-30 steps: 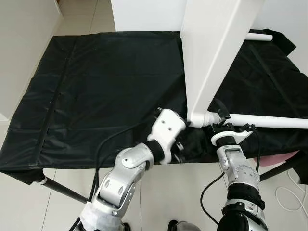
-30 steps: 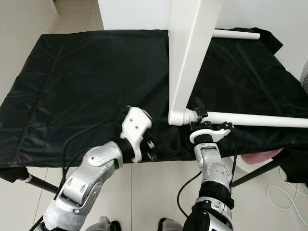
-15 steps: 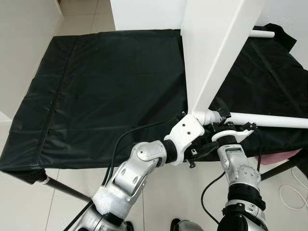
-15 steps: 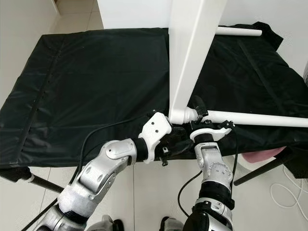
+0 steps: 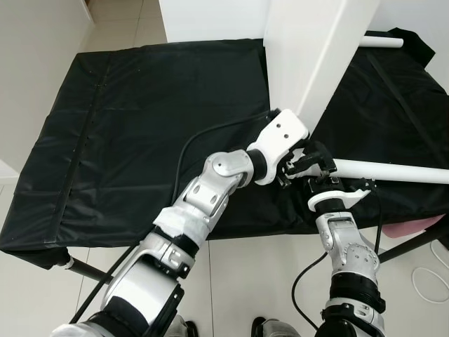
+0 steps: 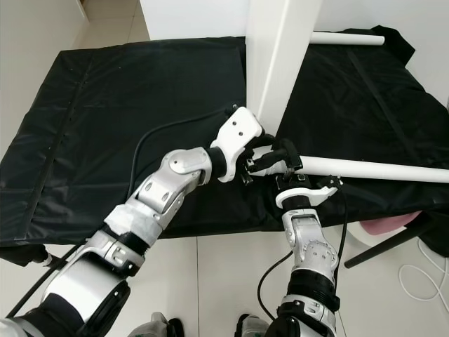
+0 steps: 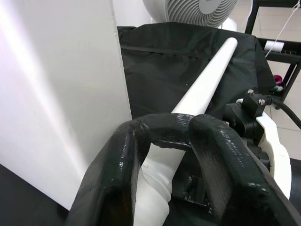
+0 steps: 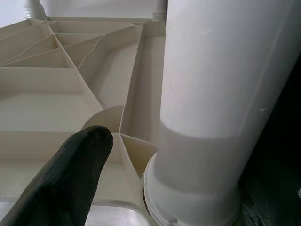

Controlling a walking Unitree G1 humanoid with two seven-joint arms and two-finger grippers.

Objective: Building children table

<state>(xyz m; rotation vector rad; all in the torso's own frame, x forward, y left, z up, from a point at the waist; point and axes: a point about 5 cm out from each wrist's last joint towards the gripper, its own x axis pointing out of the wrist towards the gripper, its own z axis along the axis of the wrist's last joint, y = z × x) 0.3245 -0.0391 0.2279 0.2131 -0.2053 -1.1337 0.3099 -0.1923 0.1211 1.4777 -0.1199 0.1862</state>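
Note:
A white tabletop (image 5: 316, 56) stands on edge on the black cloth (image 5: 154, 126). One white leg (image 5: 393, 170) sticks out sideways from its lower corner, and another leg (image 5: 382, 42) from the far corner. My left gripper (image 5: 298, 158) reaches across to the near leg's joint, open, its fingers (image 7: 122, 160) apart on either side of the leg (image 7: 207, 75). My right gripper (image 5: 324, 168) sits at the same joint from below. One finger (image 8: 70, 183) stands apart from the leg (image 8: 221, 94), with the ribbed underside (image 8: 61, 94) behind it.
The black cloth covers a low platform whose front edge is at my feet. A pink object (image 5: 414, 228) lies under its right side and a white cable (image 5: 428, 281) on the tiled floor. A white fan (image 7: 188, 7) stands beyond the cloth.
My left arm has swung forward and to the right, from the cloth's front edge to the leg joint beside the right gripper. The right arm has stayed put.

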